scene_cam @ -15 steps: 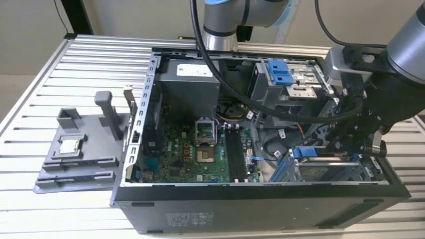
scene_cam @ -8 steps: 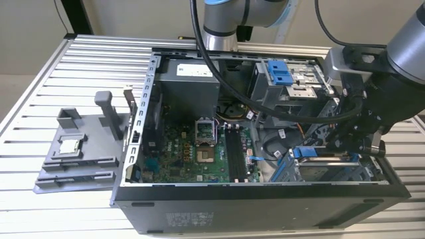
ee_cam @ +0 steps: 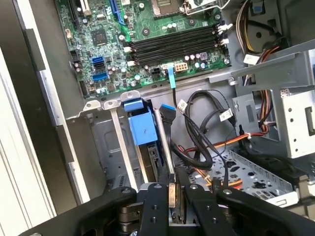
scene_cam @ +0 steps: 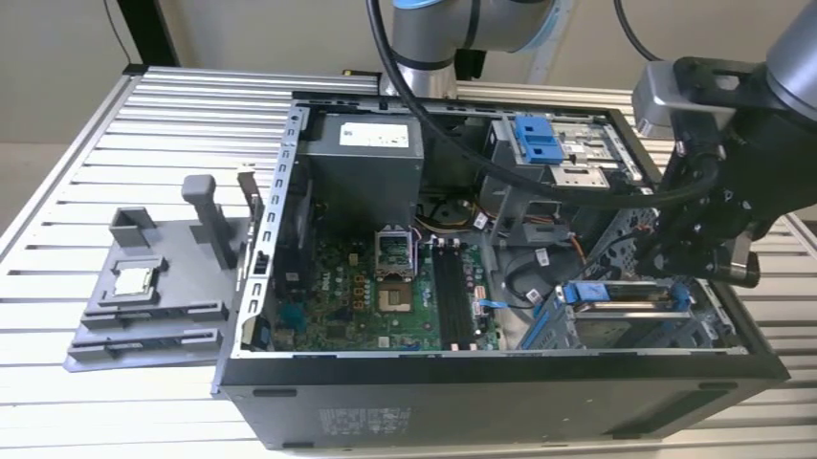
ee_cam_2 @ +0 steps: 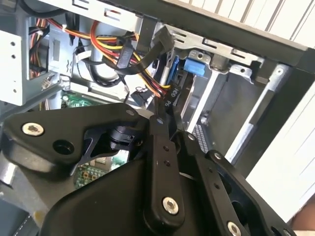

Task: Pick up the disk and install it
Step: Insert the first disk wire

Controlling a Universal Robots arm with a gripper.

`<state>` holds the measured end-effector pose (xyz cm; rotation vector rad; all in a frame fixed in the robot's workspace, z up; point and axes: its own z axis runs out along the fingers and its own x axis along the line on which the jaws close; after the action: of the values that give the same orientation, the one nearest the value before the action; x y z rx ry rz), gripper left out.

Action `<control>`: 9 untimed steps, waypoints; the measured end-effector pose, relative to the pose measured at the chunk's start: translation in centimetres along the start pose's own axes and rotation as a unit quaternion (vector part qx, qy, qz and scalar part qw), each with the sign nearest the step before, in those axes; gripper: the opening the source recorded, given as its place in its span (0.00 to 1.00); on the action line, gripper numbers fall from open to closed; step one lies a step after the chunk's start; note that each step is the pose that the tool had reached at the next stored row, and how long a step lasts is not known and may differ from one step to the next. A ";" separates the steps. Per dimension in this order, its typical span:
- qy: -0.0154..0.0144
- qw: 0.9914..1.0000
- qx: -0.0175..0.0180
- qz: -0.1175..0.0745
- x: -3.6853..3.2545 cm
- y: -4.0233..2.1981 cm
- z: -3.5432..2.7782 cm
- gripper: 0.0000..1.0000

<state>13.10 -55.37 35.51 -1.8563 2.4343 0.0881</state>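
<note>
The disk (scene_cam: 629, 296) is a silver-grey drive with blue rails. It sits in the drive cage at the front corner of the open computer case (scene_cam: 485, 382), on the exterior view's right. In the first wrist view the disk (ee_cam: 153, 160) appears edge-on, with its blue rail end (ee_cam: 140, 127) toward the motherboard. My gripper (scene_cam: 673, 273) hangs right over the cage. Its black fingers (ee_cam: 158, 196) stand close together on the disk's outer edge, and the gripper (ee_cam: 172, 189) is shut on it. The second wrist view has the blue rail end (ee_cam_2: 194, 66) beyond the fingers (ee_cam_2: 165, 147).
A green motherboard (scene_cam: 383, 287) fills the case floor. Black and coloured cables (ee_cam: 206, 128) run beside the cage. A bright-blue latch piece (scene_cam: 539, 139) sits on the upper bay. Outside the case, on the exterior view's left, a grey fixture (scene_cam: 153, 316) carries a small square chip (scene_cam: 134, 279).
</note>
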 end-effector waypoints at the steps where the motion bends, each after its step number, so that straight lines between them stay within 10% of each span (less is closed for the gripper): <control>1: 0.000 1.000 0.000 0.000 0.00 0.03 -0.05 0.00; 9: 0.000 1.000 0.000 -0.006 0.14 0.05 0.19 0.00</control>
<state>13.02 -55.48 35.31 -1.8707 2.4225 0.0868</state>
